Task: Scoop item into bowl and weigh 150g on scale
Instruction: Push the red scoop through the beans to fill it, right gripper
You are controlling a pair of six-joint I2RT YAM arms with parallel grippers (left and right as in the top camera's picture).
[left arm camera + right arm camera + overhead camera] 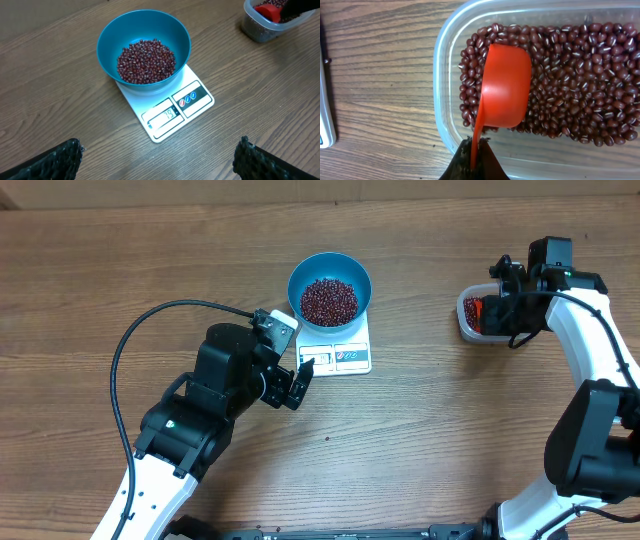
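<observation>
Right fingers (492,167) clamp the stiff scoop (502,85) by its handle at six o'clock, my left fingers (55,160) wide; loose beans (580,75) spill easily.

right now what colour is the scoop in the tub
Orange-red; the scoop shows best in the right wrist view, among the dark red beans in the clear tub.

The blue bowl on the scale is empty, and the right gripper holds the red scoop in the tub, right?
Not quite. The bowl is not empty: it holds a pile of beans, as the left wrist view shows. It does sit on the scale, and the right gripper does hold the scoop in the tub.
</observation>
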